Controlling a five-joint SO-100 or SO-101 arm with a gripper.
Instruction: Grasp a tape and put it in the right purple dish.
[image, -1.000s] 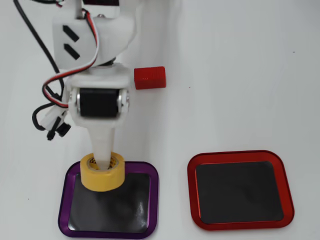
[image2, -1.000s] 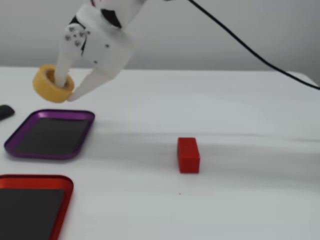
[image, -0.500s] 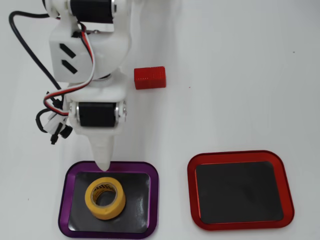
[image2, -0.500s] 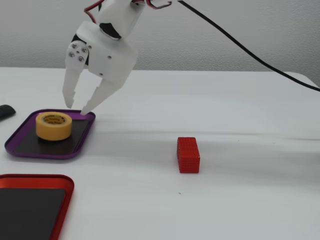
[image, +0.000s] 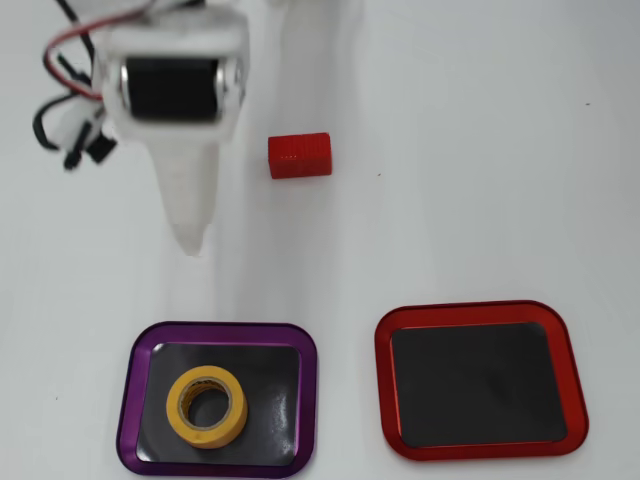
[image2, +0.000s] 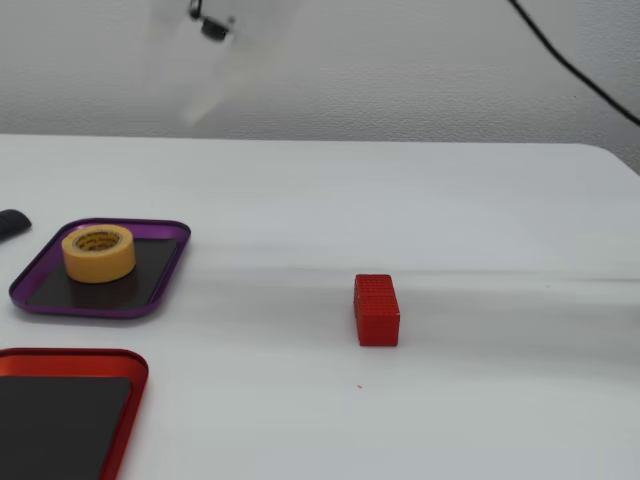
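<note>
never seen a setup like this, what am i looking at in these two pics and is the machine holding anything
It is a small robot arm on a white table. One picture looks straight down; the other is from a camera raised above the table, looking down at a slant. The white pointed thing is the arm's gripper, blurred in the side picture; it holds nothing, though whether its jaws are open is unclear. A yellow tape roll lies inside the purple dish. The red dish is empty, and a red block sits alone.

One yellow ring-shaped roll of tape (image: 206, 405) lies inside one shallow rectangular dish with a shiny purple metal rim (image: 127, 395). Beside that dish sits one matching dish with a red rim (image: 384, 380). One small red rectangular block (image: 299, 155) stands apart from the purple dish.
</note>
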